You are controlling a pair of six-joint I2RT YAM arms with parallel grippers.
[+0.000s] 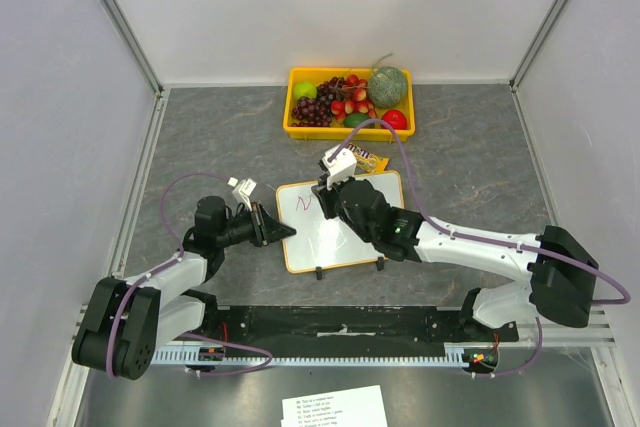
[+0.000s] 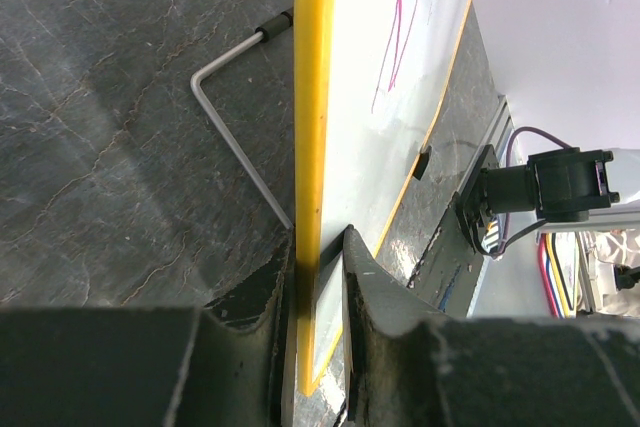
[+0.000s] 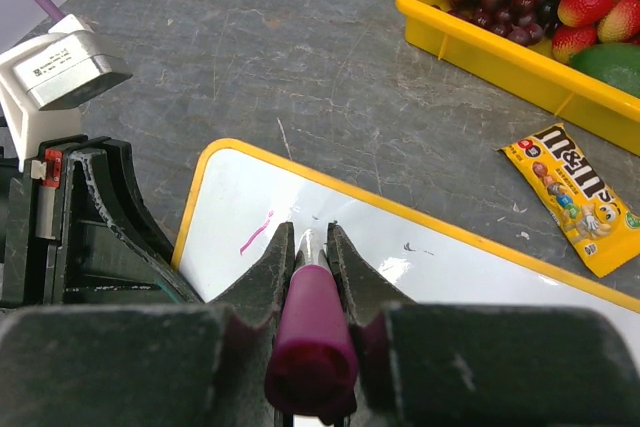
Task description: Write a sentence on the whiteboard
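**Whiteboard station: 1 board, 2 arms, 1 marker**

1. Table: grey stone-patterned surface, walled on 3 sides by pale panels.

2. Right gripper: reached in over the far left part of the board. Its fingers are closed on a marker, which is held between them with the barrel pointing down toward the board.

3. Left gripper: brought in from the left. Its fingers are clamped on the left edge of the board, 1 on each face of the frame.

4. Whiteboard: glossy white with an orange-tan frame, placed at the middle of the table between the 2 grippers. 2 black clip feet are seen on its near edge. A bent wire stand is seen behind it in the left wrist view.

5. Yellow tray: set at the far edge of the table, filled with grapes, strawberries and other fruit.

6. Paper sheet: printed, laid at the near edge in front of the arm bases.

7. Candy packet: yellow, laid flat between tray and board.

8. Marker: white barrel, purple end cap. Its tip is at the board's surface; contact cannot be told.

9. Sentence: only a few thin pink-purple strokes are present, near the board's far left corner.
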